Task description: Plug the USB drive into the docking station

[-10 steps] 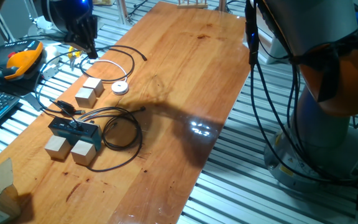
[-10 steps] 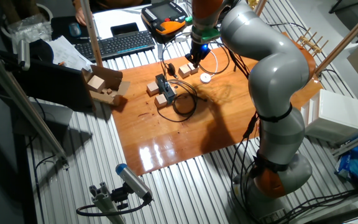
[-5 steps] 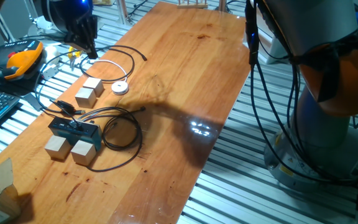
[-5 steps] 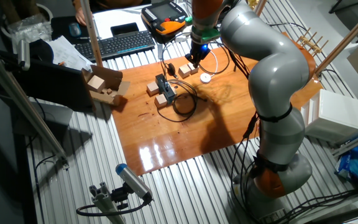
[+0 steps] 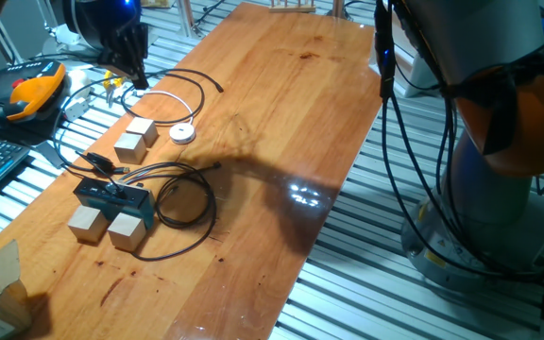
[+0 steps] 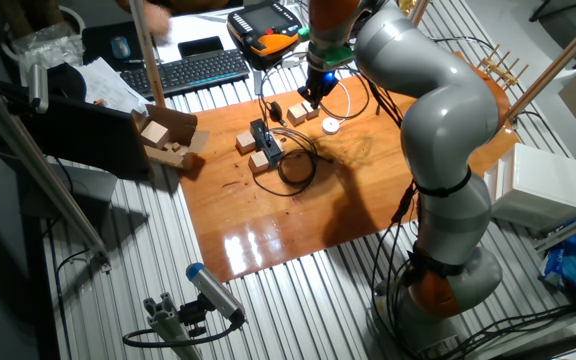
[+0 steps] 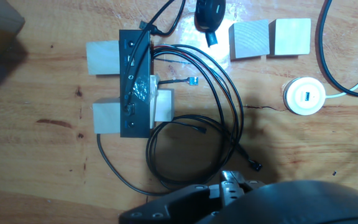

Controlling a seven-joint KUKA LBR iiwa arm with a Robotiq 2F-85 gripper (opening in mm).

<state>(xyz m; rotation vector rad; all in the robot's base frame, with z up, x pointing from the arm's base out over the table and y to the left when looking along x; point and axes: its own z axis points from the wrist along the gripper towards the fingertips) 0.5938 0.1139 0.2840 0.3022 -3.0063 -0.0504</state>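
Observation:
The docking station (image 5: 111, 196) (image 7: 135, 81) is a flat dark box lying between pale wooden cubes, with thin black cables running from it. The USB drive (image 5: 99, 161) (image 7: 209, 14), a small black oblong stick, lies on the wood between the docking station and two other cubes (image 7: 270, 38), its short plug end pointing away from the table edge. My gripper (image 5: 138, 77) (image 6: 311, 97) hangs high over the table, well apart from both. Its fingers read as one dark mass. In the hand view the fingers and dark housing (image 7: 260, 202) show along the bottom.
A round white puck (image 5: 182, 133) (image 7: 303, 96) on a white cable lies beside the two cubes. Black cable loops (image 5: 185, 203) spread right of the docking station. An orange pendant (image 5: 31, 94) and a keyboard sit off the table's left edge.
The arm and the table's objects have not moved. A person's hand near the top left of the other fixed view has shifted and is blurred.

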